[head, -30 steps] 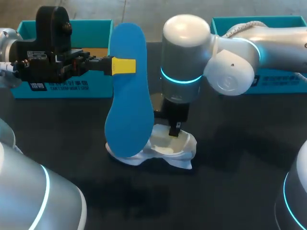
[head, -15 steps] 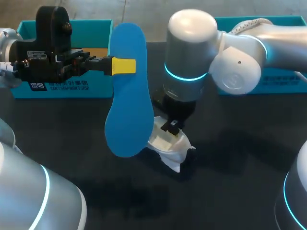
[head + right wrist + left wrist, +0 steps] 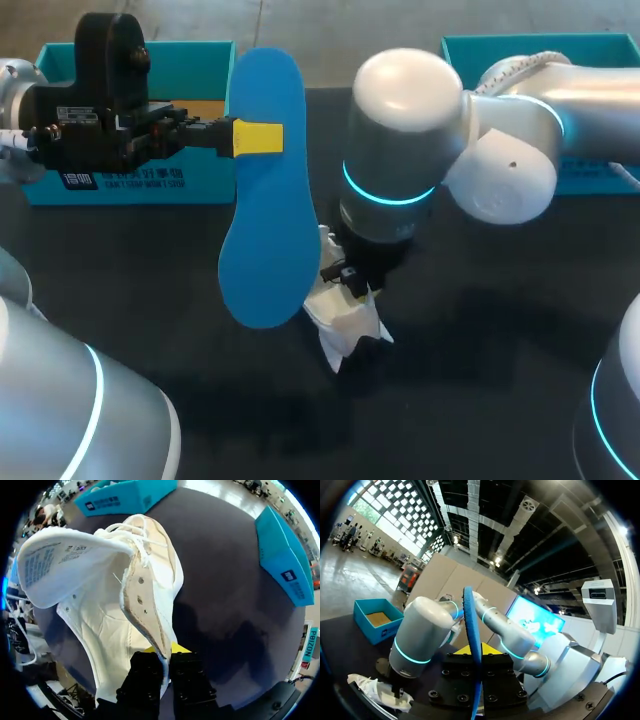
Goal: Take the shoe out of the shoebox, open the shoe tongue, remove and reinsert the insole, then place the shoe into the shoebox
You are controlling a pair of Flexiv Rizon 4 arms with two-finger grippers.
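2 arms: L gripper (image 3: 256, 137) clamps insole (image 3: 264, 235) upright, R gripper (image 3: 352, 282) pinches shoe (image 3: 346, 325).

The right arm (image 3: 410, 150), across the upper right of the frame, is glossy pale grey with bulbous joint housings. A glowing cyan ring circles its lowest cylinder. A pale braided cable (image 3: 505, 60) runs along its far link at the top right. At upper left, the left arm (image 3: 100, 110) ends in a boxy black wrist with a round cap, small white labels and what look like screw heads. The left gripper (image 3: 256, 137) shows a bright yellow tip on a black finger. Grey shells (image 3: 70, 400) with cyan bands fill the lower corners. In its own wrist view, the right gripper (image 3: 165, 667) has chunky black fingers with yellow showing just behind them.
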